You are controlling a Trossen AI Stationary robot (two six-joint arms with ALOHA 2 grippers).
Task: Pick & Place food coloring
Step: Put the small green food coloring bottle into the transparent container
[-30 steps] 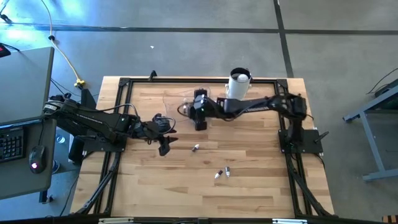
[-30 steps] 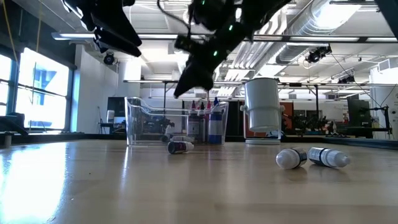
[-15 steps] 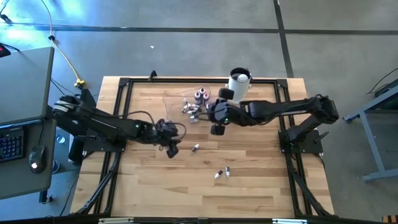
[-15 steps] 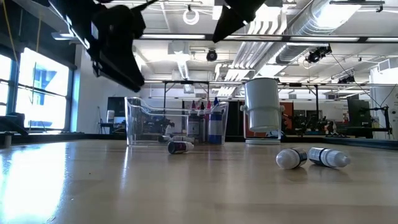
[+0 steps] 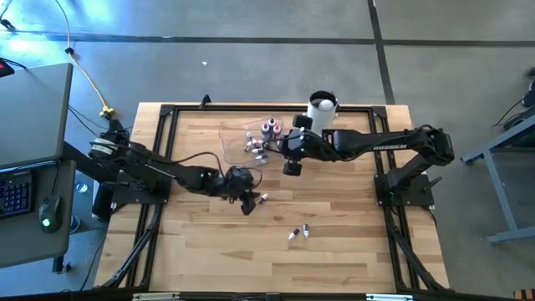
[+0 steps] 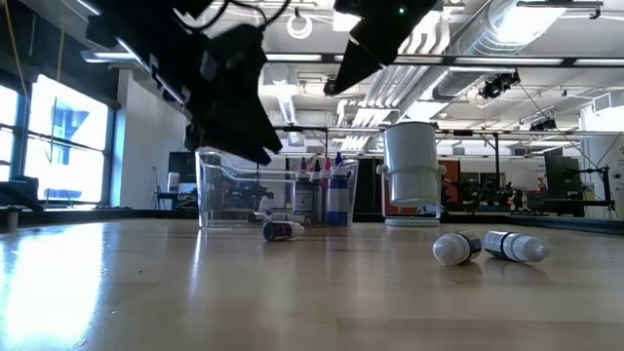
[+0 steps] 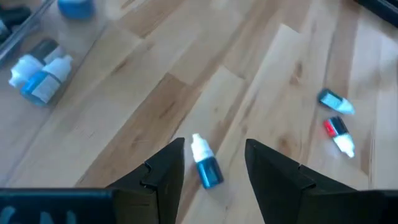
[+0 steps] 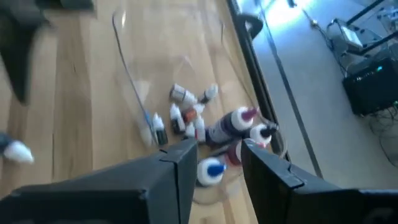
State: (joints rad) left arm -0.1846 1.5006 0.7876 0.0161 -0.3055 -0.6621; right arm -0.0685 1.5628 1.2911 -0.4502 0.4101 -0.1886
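Observation:
One small food coloring bottle (image 7: 205, 163) with a blue label and white tip lies on its side on the wood, alone near the table's middle (image 5: 263, 199) (image 6: 283, 230). My left gripper (image 7: 214, 146) hangs open above it (image 5: 248, 203), one finger on either side, touching nothing. Two more bottles (image 5: 293, 235) (image 5: 306, 230) lie toward the near edge, also in the low view (image 6: 456, 248) (image 6: 514, 246). Several others rest inside a clear container (image 5: 251, 138) (image 8: 205, 124). My right gripper (image 8: 217, 148) is part open and raised by the container's right side (image 5: 292, 167).
A large white cylindrical container with a dark top (image 5: 321, 113) (image 6: 411, 175) stands at the far edge, right of the clear container. A black frame (image 5: 167, 110) runs round the table. Bare wood lies across the near half. A desk with keyboard and mouse stands beyond the left edge.
My left gripper has moved toward the table's right and slightly nearer, arriving over the lone bottle. My right gripper has risen and drawn away from over the clear container toward the right, uncovering the bottles inside, and is now closing.

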